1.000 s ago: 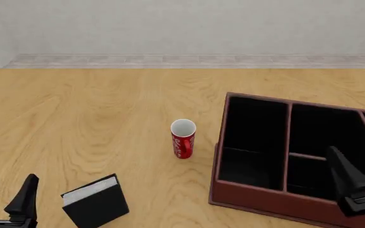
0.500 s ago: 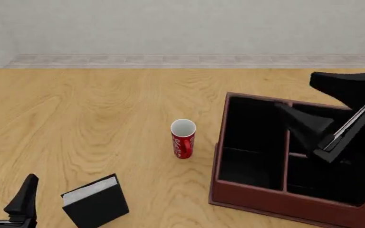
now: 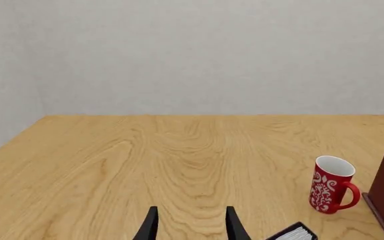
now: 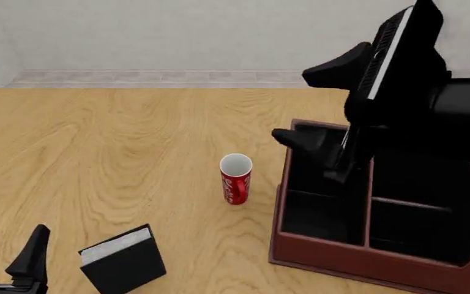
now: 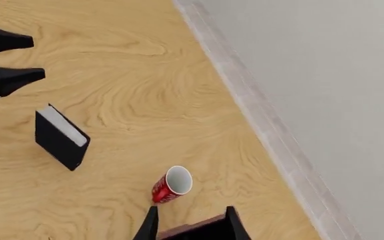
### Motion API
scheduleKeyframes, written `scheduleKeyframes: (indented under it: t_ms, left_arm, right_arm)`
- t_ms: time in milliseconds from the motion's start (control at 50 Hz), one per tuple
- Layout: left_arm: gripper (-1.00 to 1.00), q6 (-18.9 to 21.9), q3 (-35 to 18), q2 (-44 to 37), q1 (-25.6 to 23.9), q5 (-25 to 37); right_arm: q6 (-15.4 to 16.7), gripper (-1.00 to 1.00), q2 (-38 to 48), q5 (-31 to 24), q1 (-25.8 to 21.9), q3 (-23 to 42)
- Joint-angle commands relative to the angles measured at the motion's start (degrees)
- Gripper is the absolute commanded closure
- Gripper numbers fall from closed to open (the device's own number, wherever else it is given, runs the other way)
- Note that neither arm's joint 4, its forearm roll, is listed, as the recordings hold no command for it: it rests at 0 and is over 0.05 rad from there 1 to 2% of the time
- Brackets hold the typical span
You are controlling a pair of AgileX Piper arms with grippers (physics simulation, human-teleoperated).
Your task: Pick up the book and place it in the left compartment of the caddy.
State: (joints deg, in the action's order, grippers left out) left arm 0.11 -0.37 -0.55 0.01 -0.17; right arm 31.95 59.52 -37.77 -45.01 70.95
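Black fingers of the left gripper (image 4: 8,251) sit at the near edge of the tabletop (image 4: 120,153), spread apart with nothing between them, just where they were a second ago. Next to those fingers, on the side toward the other arm, the book (image 4: 123,260) stands on the wood with its white pages facing up. It has not moved and nothing touches it. A bit farther out stands a red mug (image 4: 236,178), well past the left fingers and apart from the book. Beyond that is the caddy (image 4: 357,260), and its left compartment (image 4: 320,184) is dark inside, with no book in it. The big change is the right gripper (image 4: 317,104). A second ago it was low at the near corner of the caddy, and now it has swung up high over the box, with its fingers wide apart and holding nothing. They point out past the caddy's left wall, toward the mug and the book. So I think the right arm is going after the book, but the pick-up has not started yet.
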Motion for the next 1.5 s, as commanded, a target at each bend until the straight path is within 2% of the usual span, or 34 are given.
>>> scheduleKeyframes:
  t_ms: [20, 60, 100, 120, 140, 180, 240, 280, 320, 340, 420, 500, 620, 680, 700, 740, 800, 820, 960, 1120, 1500]
  left_arm:
    - [-1.0, 0.06, 0.11, 0.0, 0.01, -0.15]
    - [-1.0, 0.04, 0.1, -0.02, 0.01, -0.14]
    - [-1.0, 0.05, 0.11, 0.0, 0.01, -0.14]
    - [-1.0, 0.05, 0.11, 0.0, 0.01, -0.14]
    - [-1.0, 0.04, 0.11, 0.01, 0.01, -0.13]
    - [-1.0, 0.04, 0.12, -0.01, 0.01, -0.14]
    - [-1.0, 0.05, 0.11, 0.02, 0.01, -0.13]
    - [-1.0, 0.04, 0.1, 0.01, 0.01, -0.12]
    - [-1.0, 0.05, 0.11, -0.01, 0.01, -0.15]
    - [-1.0, 0.05, 0.11, -0.02, 0.01, -0.16]
    - [-1.0, 0.05, 0.11, -0.03, 0.01, -0.16]
    - [-1.0, 0.05, 0.12, -0.01, 0.01, -0.14]
    - [-1.0, 0.05, 0.12, 0.04, 0.02, -0.1]
    - [-1.0, 0.05, 0.12, 0.06, 0.02, -0.09]
    - [-1.0, 0.05, 0.11, 0.11, 0.02, -0.02]
    - [-1.0, 0.05, 0.1, 0.17, 0.02, 0.04]
    - [-1.0, 0.05, 0.09, 0.23, 0.02, 0.11]
    - [-1.0, 0.05, 0.1, 0.24, 0.02, 0.12]
    - [-1.0, 0.06, 0.11, 0.29, 0.02, 0.16]
    - [-1.0, 0.06, 0.15, 0.29, 0.0, 0.11]
    - [-1.0, 0.05, 0.15, 0.28, 0.01, 0.11]
  right_arm:
    - [9.93, -1.0, 7.24, -4.32, -3.85, 4.77]
    - [10.2, -1.0, 8.76, -4.81, -4.3, 6.08]
    - [13.44, -1.0, 9.74, -5.16, -4.35, 5.09]
    - [13.45, -1.0, 9.74, -5.16, -4.35, 5.09]
    - [17.6, -1.0, 10.34, -5.9, -6.56, 3.37]
    - [18.22, -1.0, 10.36, -5.6, -5.77, 3.41]
    - [17.52, -1.0, 12.63, -7.07, -8.11, 6.05]
    - [19.25, -1.0, 13.33, -6.97, -7.69, 6.04]
    - [17.75, -1.0, 15.17, -8.02, -8.62, 8.06]
    - [19.1, -1.0, 15.67, -7.77, -9.0, 7.81]
    - [18.19, -1.0, 17.99, -8.49, -10.82, 9.73]
    - [20.22, -1.0, 20.53, -8.77, -12.07, 9.92]
    - [20.88, -1.0, 24.26, -10.0, -13.88, 12.09]
    - [22.87, -1.0, 25.1, -9.69, -13.83, 11.55]
    - [22.25, -1.0, 25.76, -9.7, -14.22, 12.43]
    - [23.81, -1.0, 26.48, -9.27, -14.36, 11.99]
    - [23.82, -1.0, 27.95, -8.92, -14.97, 13.25]
    - [26.45, -1.0, 27.46, -7.03, -14.04, 11.97]
    - [24.88, -1.0, 29.74, -7.01, -15.67, 13.83]
    - [24.97, -1.0, 31.05, -5.81, -16.26, 13.21]
    - [20.49, -1.0, 33.54, -3.26, -18.61, 11.97]
